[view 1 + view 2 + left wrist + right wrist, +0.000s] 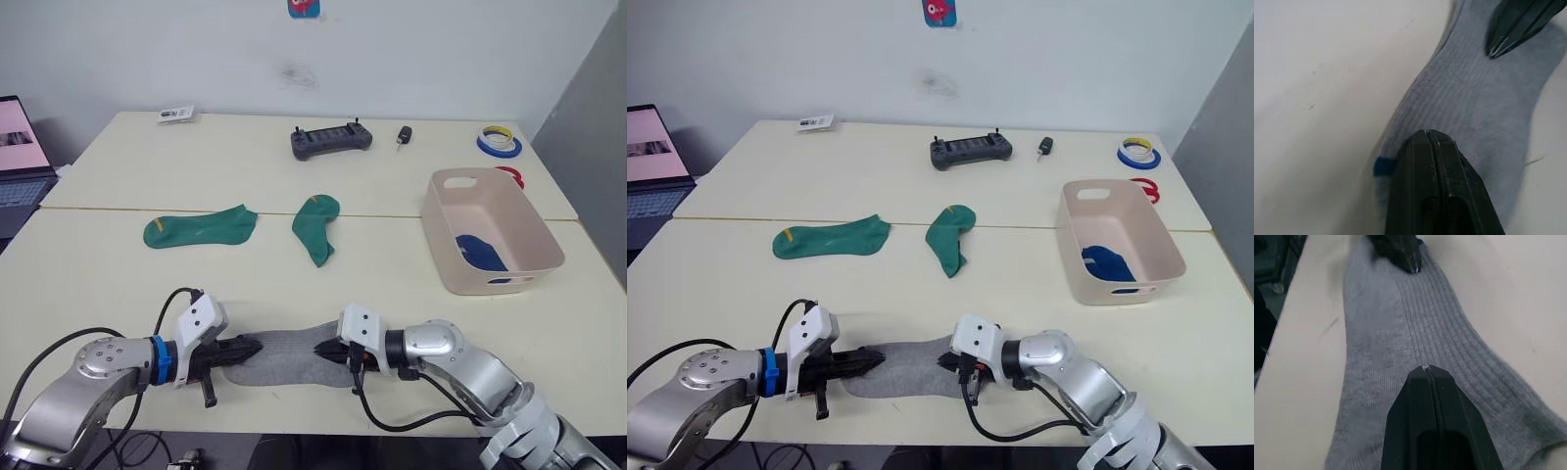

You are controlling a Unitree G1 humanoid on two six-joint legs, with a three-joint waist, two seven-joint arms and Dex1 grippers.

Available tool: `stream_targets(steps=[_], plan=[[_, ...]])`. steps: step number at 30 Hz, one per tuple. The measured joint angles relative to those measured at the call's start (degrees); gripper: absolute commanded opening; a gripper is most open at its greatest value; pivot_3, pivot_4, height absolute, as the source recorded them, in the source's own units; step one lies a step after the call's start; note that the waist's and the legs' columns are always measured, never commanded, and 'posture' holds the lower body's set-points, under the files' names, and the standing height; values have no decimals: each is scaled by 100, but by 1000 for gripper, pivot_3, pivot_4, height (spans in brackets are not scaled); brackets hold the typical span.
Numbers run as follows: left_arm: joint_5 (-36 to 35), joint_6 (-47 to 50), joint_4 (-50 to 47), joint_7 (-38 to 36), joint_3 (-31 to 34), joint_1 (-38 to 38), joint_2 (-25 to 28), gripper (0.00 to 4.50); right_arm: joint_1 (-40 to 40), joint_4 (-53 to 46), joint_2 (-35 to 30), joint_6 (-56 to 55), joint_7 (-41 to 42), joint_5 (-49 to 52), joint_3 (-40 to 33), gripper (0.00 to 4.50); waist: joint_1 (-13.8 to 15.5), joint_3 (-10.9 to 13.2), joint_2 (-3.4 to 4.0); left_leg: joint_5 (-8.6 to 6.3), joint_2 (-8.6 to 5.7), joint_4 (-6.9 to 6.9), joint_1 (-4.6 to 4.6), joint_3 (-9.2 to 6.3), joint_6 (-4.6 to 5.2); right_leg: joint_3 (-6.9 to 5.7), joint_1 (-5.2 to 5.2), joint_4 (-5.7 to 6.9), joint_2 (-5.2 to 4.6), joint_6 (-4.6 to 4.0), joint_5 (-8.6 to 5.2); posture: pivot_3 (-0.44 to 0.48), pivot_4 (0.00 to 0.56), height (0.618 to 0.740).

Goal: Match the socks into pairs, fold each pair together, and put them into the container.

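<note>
Left eye view: both grippers lie low on the grey socks (284, 357) at the table's (118, 284) near edge, the left gripper (253, 348) and right gripper (320, 350) each with fingers pressed together, tips facing across the fabric. Two green socks (201, 228) lie farther back, and a blue sock (482, 252) rests inside the pink container (495, 188).

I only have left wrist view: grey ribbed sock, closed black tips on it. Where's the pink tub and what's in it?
Observer: The pale pink rectangular plastic tub stands on the robot's right side of the cream table, with royal blue sock fabric inside.
Operator: Green ones?
Observer: Two green socks with a yellow stripe lie flat, apart, mid-table beyond the grey ribbed sock.
Operator: Whose tip is at my frame's top?
Observer: The right pincer, shut, pressing the grey sock's opposite end from the left pincer.
</note>
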Motion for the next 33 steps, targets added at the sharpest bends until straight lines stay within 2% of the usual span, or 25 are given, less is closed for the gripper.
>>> stream_targets(steps=[8,13,15,18,24,29,33], plan=[[185,-405,221,-116,-68,-62,-101,0,36,55,-693,-380,444,16,-504,33,9,-3,3,1,-1,2,9,-8,1,0,12,8,-3,1,0,0,150,740],[-81,-242,53,-241,187,-24,-90,0,106,-159,-788,-373,763,405,-980,33,5,-1,2,1,3,2,0,-10,1,-1,3,14,0,0,0,0,150,740],[-220,-139,-198,-404,268,-39,94,0,102,-384,-764,-298,842,540,-1007,33,2,-1,1,1,5,2,0,-13,1,-3,3,14,2,0,0,0,150,740],[-281,-82,-558,-691,290,-135,388,0,23,-551,-536,-180,862,580,-898,33,0,0,2,1,3,2,3,-10,1,0,3,17,3,0,0,0,150,740],[216,-239,-343,-647,-202,-115,261,0,-197,-213,-112,-180,772,4,-144,33,-3,0,2,1,2,2,2,-7,1,-1,-1,16,5,0,0,0,150,740],[608,-742,-16,-598,-493,-194,97,0,-205,4,-230,-198,791,-352,83,33,13,-3,5,1,-1,6,6,-6,1,-1,6,17,0,0,0,0,150,740],[821,-1025,112,-581,-643,-277,30,0,-219,-102,-589,-297,988,-428,32,33,22,-15,22,0,-8,7,11,-6,1,-2,14,15,-3,0,0,0,150,740]])
